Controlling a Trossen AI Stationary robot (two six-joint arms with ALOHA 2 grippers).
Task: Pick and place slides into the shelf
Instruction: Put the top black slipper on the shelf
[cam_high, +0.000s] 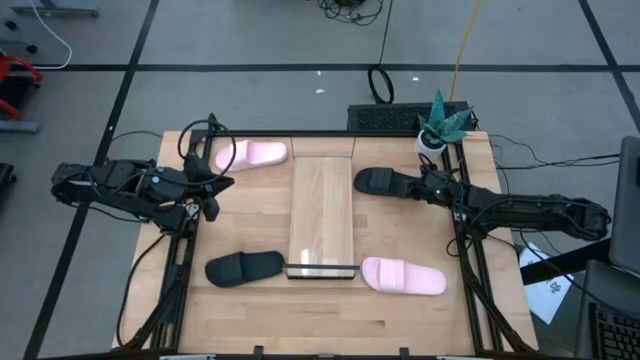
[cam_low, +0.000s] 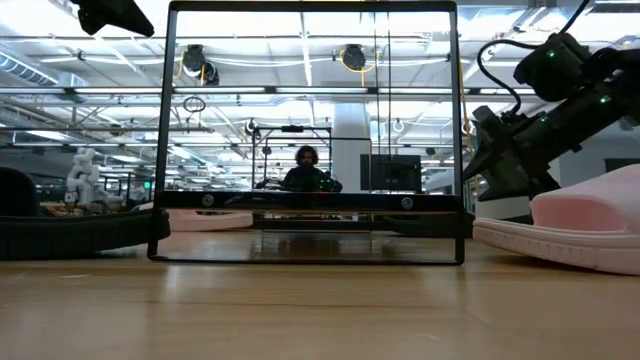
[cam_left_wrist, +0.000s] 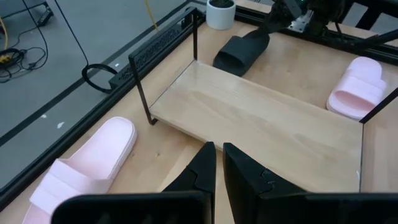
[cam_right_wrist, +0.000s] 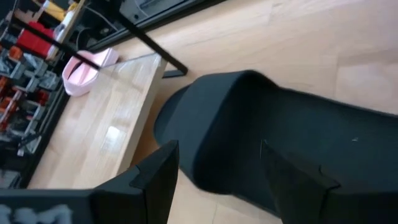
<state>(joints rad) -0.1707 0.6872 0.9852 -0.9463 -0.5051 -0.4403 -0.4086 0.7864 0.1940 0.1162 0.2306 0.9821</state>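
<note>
While a small potted plant (cam_high: 437, 128) sits at the far right corner of the bench (cam_high: 250, 310) and a dark keyboard lies just beyond the far edge, the nearest obstacle to the work is the thin black frame (cam_low: 312, 135) rising around the shelf (cam_high: 322, 210), whose uprights stand at its corners. Cables trail over the floor past the bench, and in the low view a person (cam_low: 306, 172) sits far back in the room.

Lying lengthwise in the middle of the bench, the shelf is a pale wood plank with nothing on it. Four slides lie around it, all on the bench. One pink slide (cam_high: 252, 154) rests by the far left corner of the shelf and another pink slide (cam_high: 403, 277) by its near right corner; both are pale, with a broad ribbed strap. One black slide (cam_high: 245, 268) lies by the near left corner, matte with a wide strap. A second black slide (cam_high: 388, 182) lies just right of the shelf's far half.

At that second black slide is the right claw (cam_right_wrist: 217, 180), its fingers spread apart on either side of the sandal's body. Over the left edge of the bench, the left claw (cam_left_wrist: 217, 171) hangs near the far pink slide, fingers nearly together with nothing between them.
</note>
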